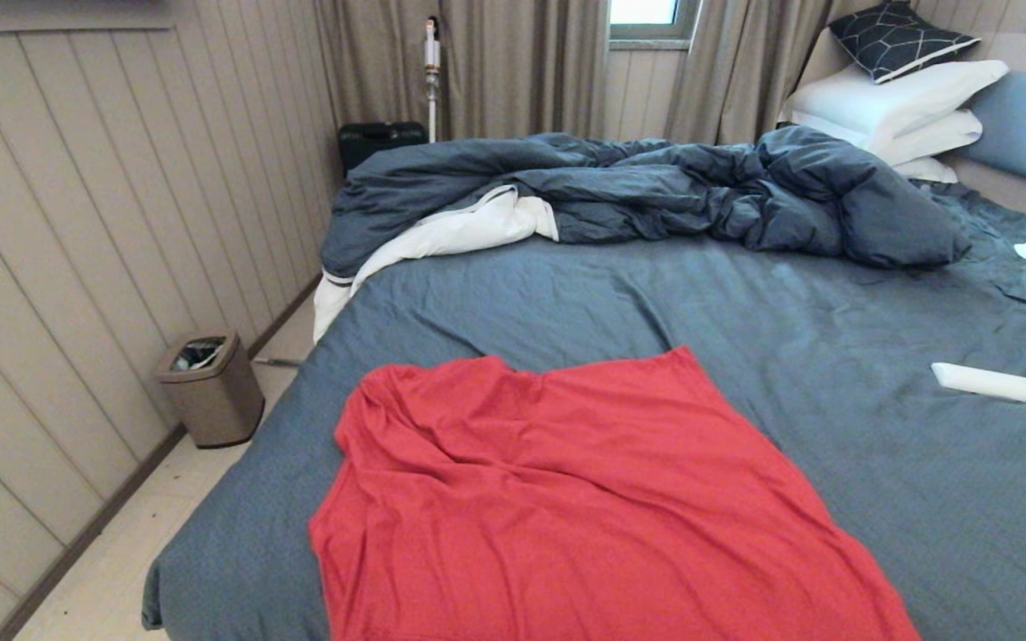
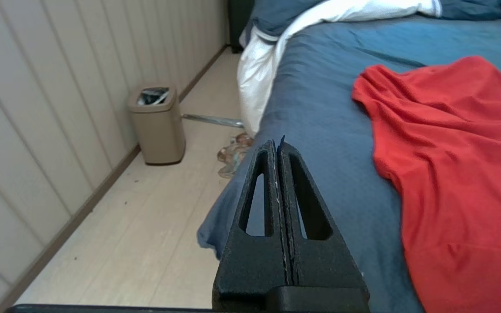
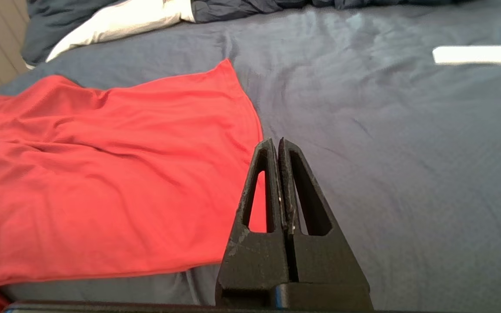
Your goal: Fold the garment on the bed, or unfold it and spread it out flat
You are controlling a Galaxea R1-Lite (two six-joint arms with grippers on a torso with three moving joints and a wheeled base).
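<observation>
Red garment (image 1: 584,499) on bed (image 1: 834,356)

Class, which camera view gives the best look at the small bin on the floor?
The left wrist view: the bin is nearest and unobstructed, with its open top and contents showing. The head view shows it smaller, beside the bed. The right wrist view misses it.

Home bedroom: bed (image 1: 745,338), rumpled duvet (image 1: 655,191), stacked pillows (image 1: 896,111), curtains (image 1: 513,62).
</observation>
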